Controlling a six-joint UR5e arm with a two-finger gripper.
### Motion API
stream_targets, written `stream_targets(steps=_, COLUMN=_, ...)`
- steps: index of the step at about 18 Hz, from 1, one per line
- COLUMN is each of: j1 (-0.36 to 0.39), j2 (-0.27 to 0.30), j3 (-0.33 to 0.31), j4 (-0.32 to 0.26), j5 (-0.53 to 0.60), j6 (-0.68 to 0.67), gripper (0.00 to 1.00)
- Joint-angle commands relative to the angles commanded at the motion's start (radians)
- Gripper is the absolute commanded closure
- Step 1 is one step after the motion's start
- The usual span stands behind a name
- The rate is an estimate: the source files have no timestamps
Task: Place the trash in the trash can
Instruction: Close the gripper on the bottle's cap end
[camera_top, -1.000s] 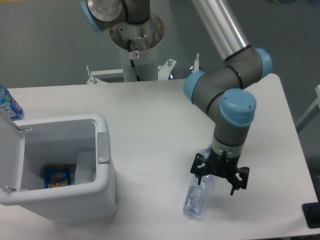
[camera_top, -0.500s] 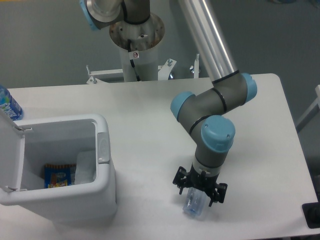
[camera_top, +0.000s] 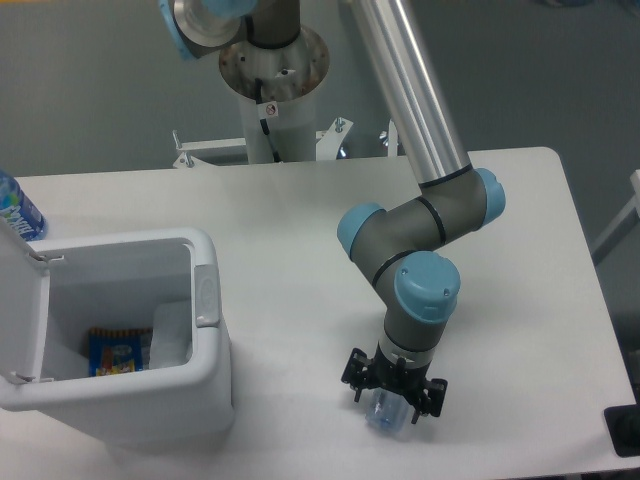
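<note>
No legible text was found. The blue-labelled bottle (camera_top: 17, 210) at the left edge bore white print too blurred to read; the blue snack packet (camera_top: 116, 354) inside the trash can (camera_top: 205, 300) showed coloured printing, unreadable; a small sticker (camera_top: 270, 108) on the arm's base column carried an indistinct mark.

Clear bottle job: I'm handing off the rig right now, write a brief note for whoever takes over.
Pincer: low over the clear bottle at the table's near edge, fingers on either side; they are open, not shut on it.
Trash can: at the left, lid open. A white wrapper already lies inside, next to a blue snack packet.
Done: wrapper binned.
Left: secure the bottle, lift it, carry it left over the open can, release.
A blue-labelled bottle stands behind the can; leave it.
</note>
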Motion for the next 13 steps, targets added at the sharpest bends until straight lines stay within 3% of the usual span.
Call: stream_targets(steps=13, j1=0.006, j2=0.02, j3=0.009, j4=0.0, j5=-0.002, j6=0.008, gripper=0.33)
